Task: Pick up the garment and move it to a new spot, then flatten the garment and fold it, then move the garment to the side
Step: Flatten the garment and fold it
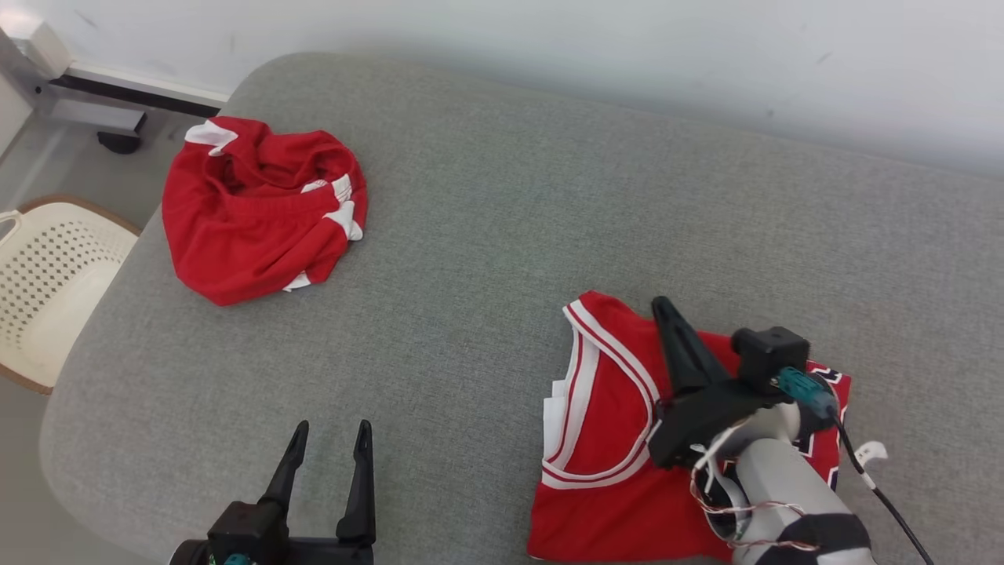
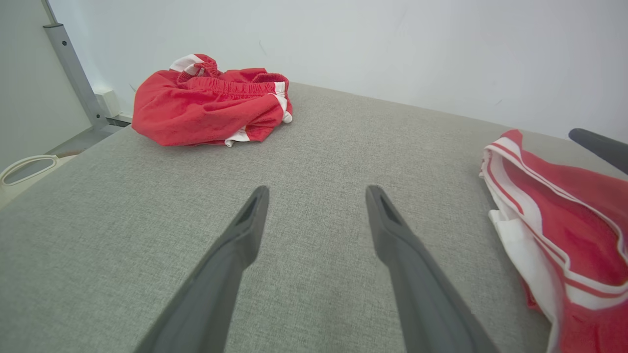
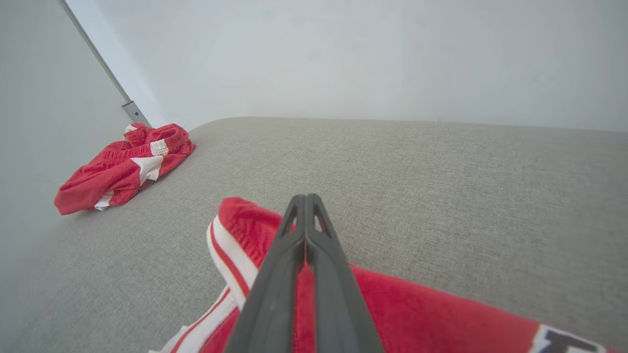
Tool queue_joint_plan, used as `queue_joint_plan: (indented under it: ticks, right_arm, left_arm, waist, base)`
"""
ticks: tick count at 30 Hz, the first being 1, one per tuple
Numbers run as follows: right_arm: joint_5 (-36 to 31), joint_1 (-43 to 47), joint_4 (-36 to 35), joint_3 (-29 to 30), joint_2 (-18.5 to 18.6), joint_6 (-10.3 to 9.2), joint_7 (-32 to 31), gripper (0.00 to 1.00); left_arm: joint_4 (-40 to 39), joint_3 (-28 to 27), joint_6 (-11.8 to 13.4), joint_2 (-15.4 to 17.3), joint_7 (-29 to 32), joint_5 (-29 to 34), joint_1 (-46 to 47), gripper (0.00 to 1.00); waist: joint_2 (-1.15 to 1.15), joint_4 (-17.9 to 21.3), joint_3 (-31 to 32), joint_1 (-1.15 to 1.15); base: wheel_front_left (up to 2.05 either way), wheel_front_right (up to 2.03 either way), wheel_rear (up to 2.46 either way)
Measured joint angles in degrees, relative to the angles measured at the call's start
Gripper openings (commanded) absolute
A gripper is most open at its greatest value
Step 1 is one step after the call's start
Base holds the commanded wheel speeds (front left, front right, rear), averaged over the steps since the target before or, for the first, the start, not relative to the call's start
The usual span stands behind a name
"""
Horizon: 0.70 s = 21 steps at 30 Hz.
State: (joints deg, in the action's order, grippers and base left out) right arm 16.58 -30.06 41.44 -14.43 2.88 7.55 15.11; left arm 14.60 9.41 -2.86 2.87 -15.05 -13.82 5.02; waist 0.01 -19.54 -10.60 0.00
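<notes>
A folded red jersey with white trim, the garment point(image 1: 604, 416) point(image 2: 579, 215) point(image 3: 417, 309), lies flat near the front right of the grey padded surface point(image 1: 486, 235). My right gripper point(image 1: 660, 302) point(image 3: 305, 197) is shut and rests low over the jersey's far edge; no cloth shows between its fingers. My left gripper point(image 1: 332, 430) point(image 2: 318, 191) stands open over bare grey fabric at the front left, well clear of the jersey. A dark finger of the right gripper point(image 2: 598, 144) shows at the right edge of the left wrist view.
Crumpled red shorts with white trim point(image 1: 251, 212) point(image 2: 206, 103) point(image 3: 122, 166) lie at the back left corner. A white perforated basket point(image 1: 47, 282) stands on the floor beyond the left edge, near a metal frame point(image 1: 94, 102). A pale wall runs behind.
</notes>
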Motion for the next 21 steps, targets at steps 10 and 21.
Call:
queue_joint_plan:
  ticks: [10, 21]
  right_arm:
    - [-5.56, 7.66, -8.33, 10.45, 0.45, 0.00, 0.00, 0.00]
    - [-5.00, 18.66, -20.48, 14.50, 1.99, 0.00, 0.02, 0.00]
  left_arm:
    - [-0.27, -1.85, -0.22, -0.01, 0.00, 0.85, -0.74, 1.00]
    - [-1.00, -4.12, -0.73, -0.01, 0.00, 1.94, -3.74, 1.00]
  waist:
    - [0.00, 2.85, 1.51, -0.01]
    - [0.00, 7.35, 3.89, -0.01]
  base:
    - [0.00, 0.00, 0.00]
    - [0.00, 0.00, 0.00]
